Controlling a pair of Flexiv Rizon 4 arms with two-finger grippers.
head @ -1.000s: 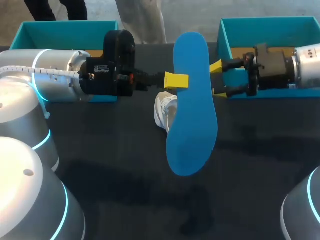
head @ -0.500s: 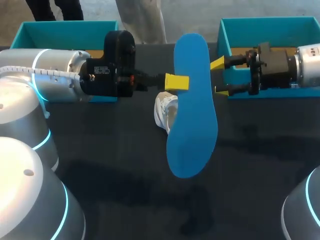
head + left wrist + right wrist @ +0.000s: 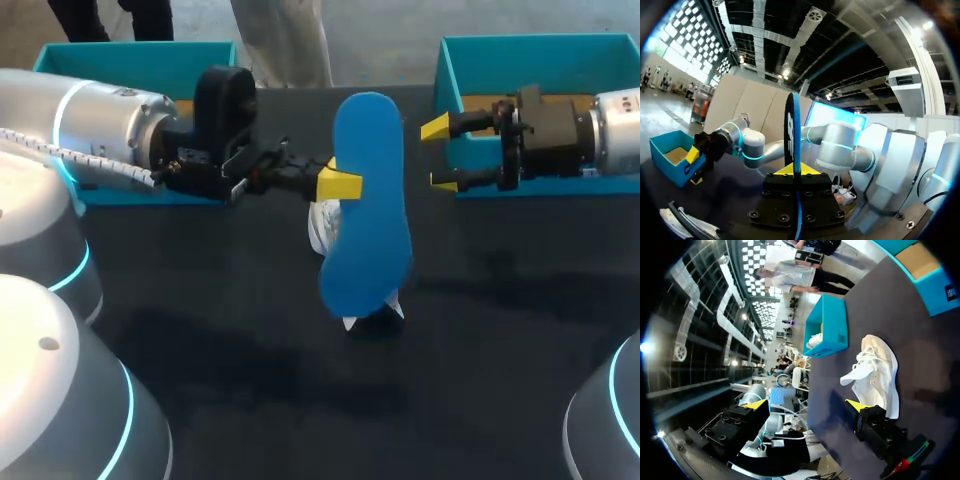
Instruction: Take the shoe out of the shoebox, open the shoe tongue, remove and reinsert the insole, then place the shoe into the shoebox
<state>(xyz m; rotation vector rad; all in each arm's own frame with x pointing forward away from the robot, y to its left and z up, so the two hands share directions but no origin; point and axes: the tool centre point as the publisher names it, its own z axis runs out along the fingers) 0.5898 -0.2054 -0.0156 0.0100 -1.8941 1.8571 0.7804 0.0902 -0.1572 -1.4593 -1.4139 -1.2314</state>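
- Your left gripper (image 3: 338, 184) is clamped on a blue foam insole (image 3: 365, 200), yellow tips pinching it at one long edge about midway along.
- From the head view the insole shows its flat face: plain bright blue, foot-shaped, narrower end toward the far side of the desk, broader end nearer you, slightly tilted. It is held above the black desk (image 3: 200, 330), between the two arms.
- Left wrist view: the insole stands edge-on between the fingers, a thin blue strip with a dark patch partway up.
- White lace-up sneaker (image 3: 325, 222) is on the desk right behind the insole and mostly covered by it. White bits peek out at the insole's lower end. The right wrist view (image 3: 875, 372) shows it whole, lying ahead of that gripper with laces and tongue loose.
- Your right gripper (image 3: 436, 155) is spread wide with nothing in it. It hangs by the front wall of the right teal shoebox (image 3: 530, 50), apart from the insole.
- Left teal shoebox (image 3: 140, 60) sits at the far left corner, behind your left arm.
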